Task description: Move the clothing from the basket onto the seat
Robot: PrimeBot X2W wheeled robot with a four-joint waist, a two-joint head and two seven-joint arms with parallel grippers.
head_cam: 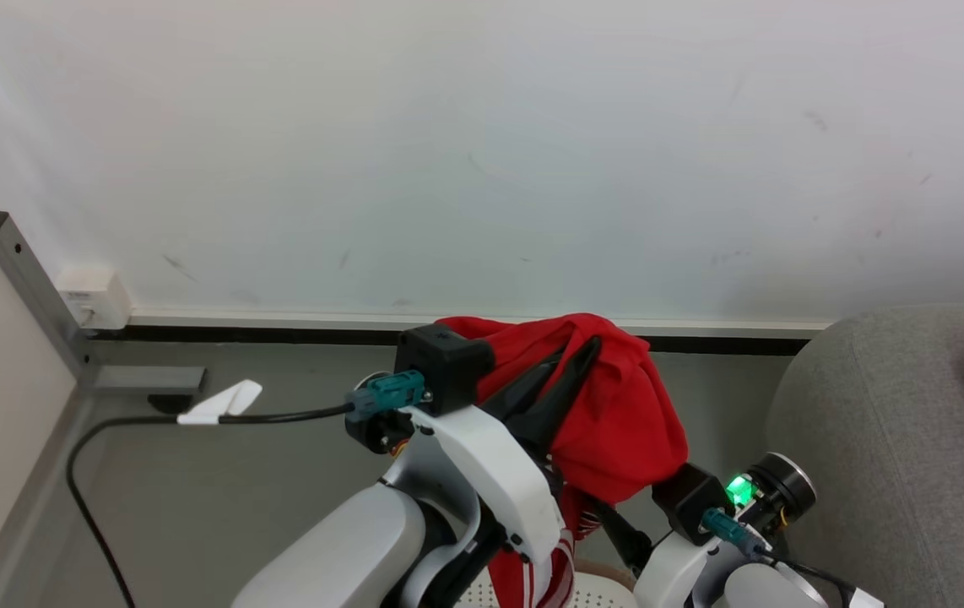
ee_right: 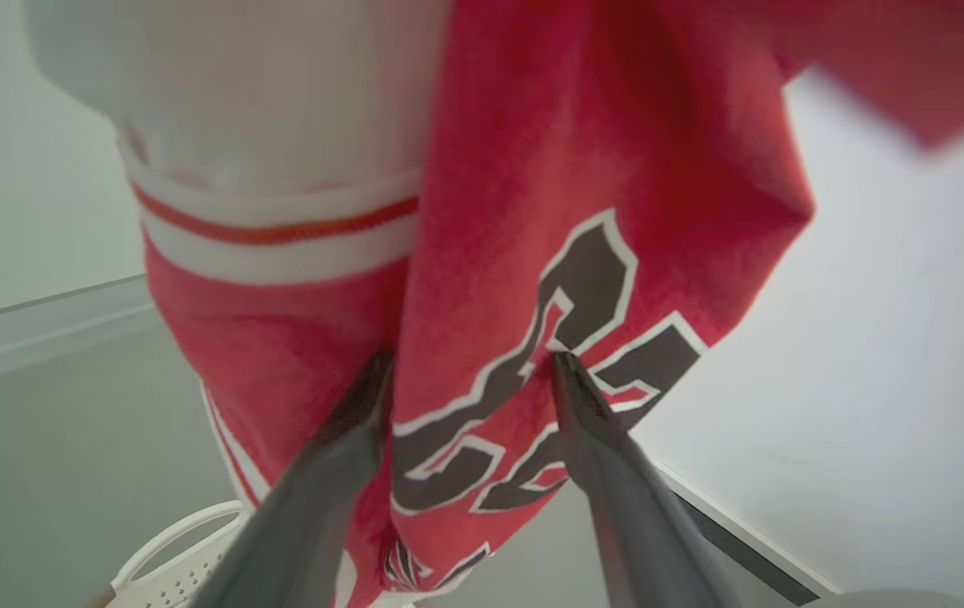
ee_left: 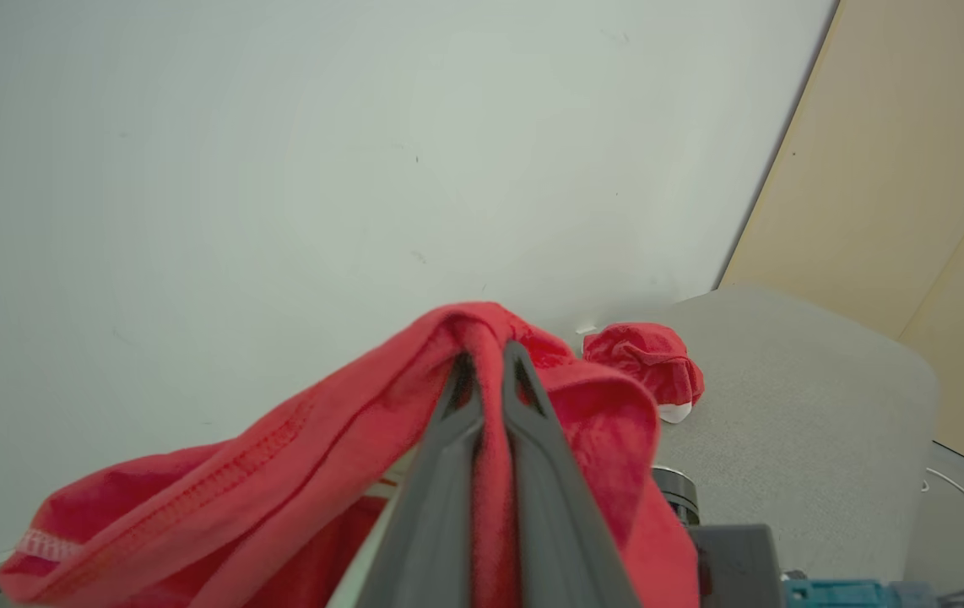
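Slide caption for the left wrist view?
Left gripper shut on a red jersey; a crumpled red garment lies on the grey seat beyond.

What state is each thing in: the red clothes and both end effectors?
Left end effector: shut on the jersey.
Right end effector: open, fingers astride the hanging jersey.
Jersey: lifted, hanging down by the basket.
Other red garment: bunched up on the seat.

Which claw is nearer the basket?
Right. The right claw sits low, open around the hanging jersey, just above the basket; the left claw is higher up, shut on the jersey's top.
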